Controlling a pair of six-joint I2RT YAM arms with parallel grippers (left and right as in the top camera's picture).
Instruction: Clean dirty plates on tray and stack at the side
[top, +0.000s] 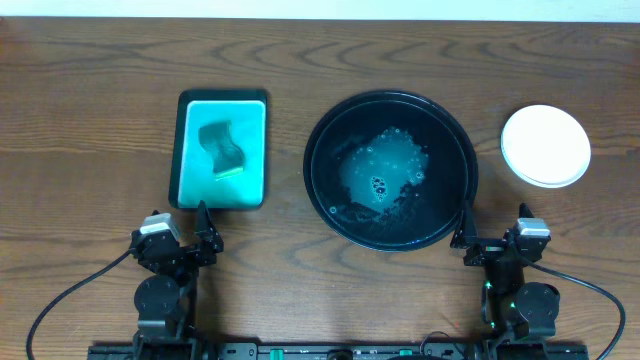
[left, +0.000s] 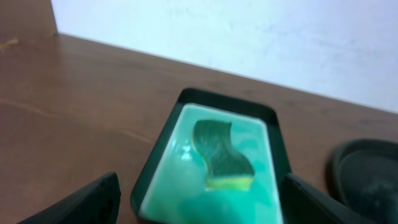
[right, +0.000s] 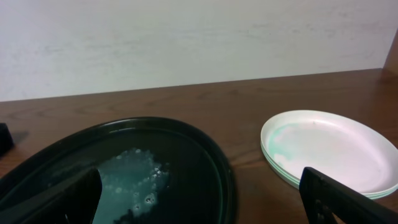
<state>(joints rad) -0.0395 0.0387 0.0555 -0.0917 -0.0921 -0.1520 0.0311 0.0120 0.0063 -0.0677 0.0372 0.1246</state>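
The black round tray (top: 391, 112) sits at centre right and holds only a foamy teal puddle; it also shows in the right wrist view (right: 205, 155). The plates (top: 545, 146) lie stacked at the far right of the table, seen as a pale stack in the right wrist view (right: 329, 149). My left gripper (top: 201, 222) is open and empty, just in front of the teal rectangular tray (top: 190, 150). My right gripper (top: 468, 228) is open and empty, at the near right rim of the black tray. Its fingers frame the tray rim and the plates (right: 202, 205).
The teal rectangular tray (left: 168, 180) with a dark rim holds a green and yellow sponge (top: 222, 148), also in the left wrist view (left: 224, 155). A pale wall runs behind the table's far edge.
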